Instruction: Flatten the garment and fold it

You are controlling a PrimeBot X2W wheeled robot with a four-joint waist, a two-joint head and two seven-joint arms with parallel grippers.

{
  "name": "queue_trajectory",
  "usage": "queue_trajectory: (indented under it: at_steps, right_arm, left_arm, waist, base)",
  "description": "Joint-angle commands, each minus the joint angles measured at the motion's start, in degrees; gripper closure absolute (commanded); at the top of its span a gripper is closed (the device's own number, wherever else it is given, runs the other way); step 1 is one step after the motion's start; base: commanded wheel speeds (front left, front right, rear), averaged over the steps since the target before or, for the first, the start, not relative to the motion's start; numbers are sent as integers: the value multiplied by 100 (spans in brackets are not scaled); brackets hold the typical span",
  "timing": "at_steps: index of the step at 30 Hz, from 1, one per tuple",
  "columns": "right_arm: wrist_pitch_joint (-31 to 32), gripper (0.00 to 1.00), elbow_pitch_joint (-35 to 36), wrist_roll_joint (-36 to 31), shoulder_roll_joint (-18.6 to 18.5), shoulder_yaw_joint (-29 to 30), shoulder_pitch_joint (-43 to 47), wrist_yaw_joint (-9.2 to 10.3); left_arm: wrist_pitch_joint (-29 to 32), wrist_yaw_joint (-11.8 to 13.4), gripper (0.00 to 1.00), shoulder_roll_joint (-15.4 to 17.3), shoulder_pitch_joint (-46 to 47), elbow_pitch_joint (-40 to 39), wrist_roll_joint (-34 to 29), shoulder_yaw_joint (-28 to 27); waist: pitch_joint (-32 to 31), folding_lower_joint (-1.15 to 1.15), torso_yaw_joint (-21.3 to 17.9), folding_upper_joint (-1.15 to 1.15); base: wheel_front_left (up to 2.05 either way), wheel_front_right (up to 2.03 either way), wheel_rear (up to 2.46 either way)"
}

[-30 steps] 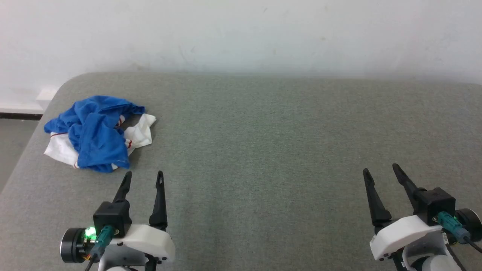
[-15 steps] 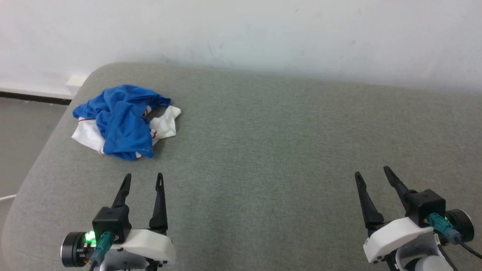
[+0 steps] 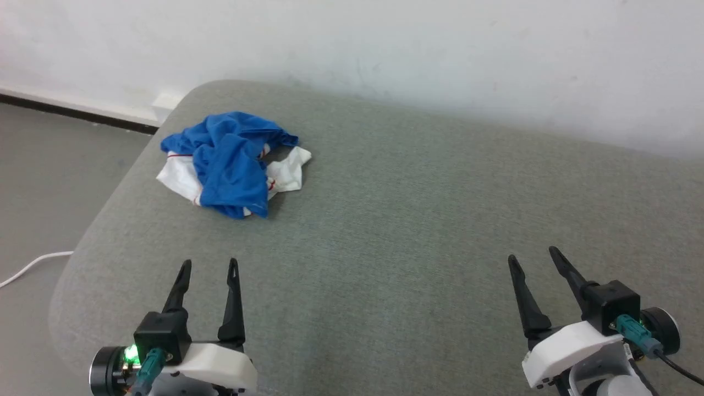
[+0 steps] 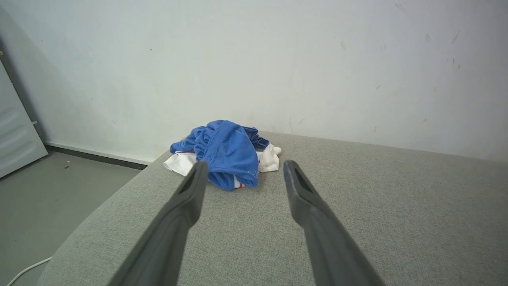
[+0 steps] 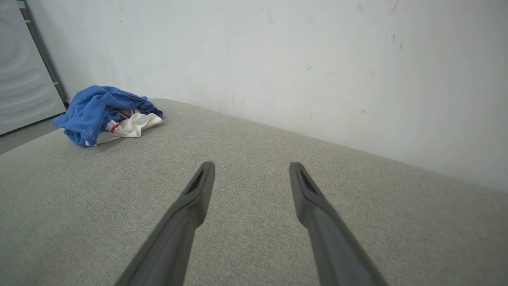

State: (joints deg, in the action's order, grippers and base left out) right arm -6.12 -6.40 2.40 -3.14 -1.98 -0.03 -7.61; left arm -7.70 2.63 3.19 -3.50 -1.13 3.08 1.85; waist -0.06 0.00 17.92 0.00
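Right now the garment (image 3: 234, 165) lies in a crumpled heap on the far left part of the grey padded surface (image 3: 412, 220), close to its rounded far-left corner. Blue cloth is bunched on top. White pieces with thin red stripes stick out from under it on the left and right sides of the heap. Nothing touches it.

The left gripper (image 3: 209, 265) hovers over the near left of the surface, its two dark fingers spread apart with nothing between them. The garment lies almost straight ahead of it, farther from the robot, with a bare stretch of grey cloth between the fingertips and the near edge of the heap. In the left wrist view the heap sits in the gap between the two fingers, its near blue fold hanging lowest.

The right gripper (image 3: 532, 254) is at the near right, its fingers likewise apart and empty. The garment is well apart from it, far off to the left across the surface. In the right wrist view the heap lies far to the left of both fingers.

A white wall (image 3: 385, 44) runs behind the far edge. Grey floor (image 3: 49, 181) shows to the left, with a white cable (image 3: 33, 267) lying on it.
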Motion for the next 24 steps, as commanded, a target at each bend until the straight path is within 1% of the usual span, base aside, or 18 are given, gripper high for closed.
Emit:
queue_trajectory:
  at_steps: [1, 13, 24]
  right_arm:
    - [-52, 0, -32, 28, 13, -19, -101, 7]
    - [-125, 0, -144, 22, 16, -171, -104, 8]
    - [-199, 0, -279, 63, 18, -281, -162, 9]
  left_arm:
    - [-68, 39, 0, -17, -87, -20, 38, 9]
    - [-212, 27, 0, -20, -209, -1, 68, 28]
    - [-344, 31, 0, -23, -319, 39, 128, 10]
  waist:
    - [-21, 0, 182, 0]
    - [-71, 0, 783, 0]
    - [-98, 0, 1151, 0]
  base:
    - [0, 0, 0]
    - [0, 0, 0]
    - [0, 0, 0]
